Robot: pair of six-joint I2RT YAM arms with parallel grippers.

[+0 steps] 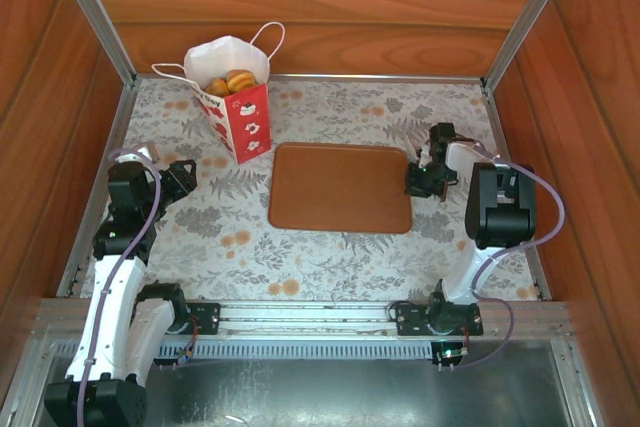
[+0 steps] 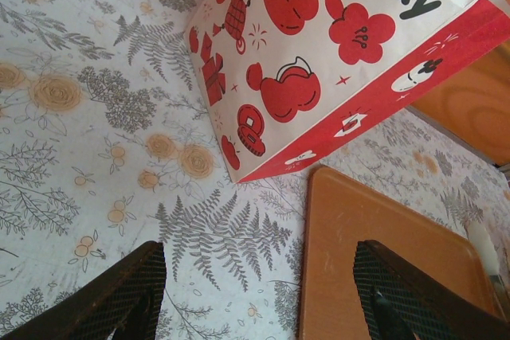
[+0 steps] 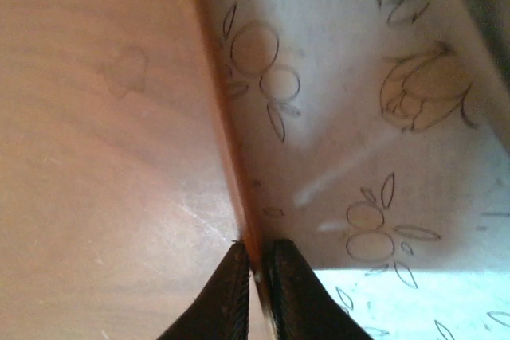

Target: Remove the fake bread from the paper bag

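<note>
I read left claw (image 2: 259, 268) spread wide and empty, high over the counter (image 1: 200, 237) | right claw (image 3: 256, 276) pinched narrow on the right rim of the brown tray (image 1: 340, 187) | paper bag (image 1: 240, 107) upright, far left, near the tray's corner | fake bread (image 1: 232, 82) inside, at its open top

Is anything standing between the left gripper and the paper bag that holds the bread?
Nothing visible. Only bare floral tablecloth lies between the left gripper and the white red-printed paper bag. The golden toy pastries sit inside its open top.
</note>
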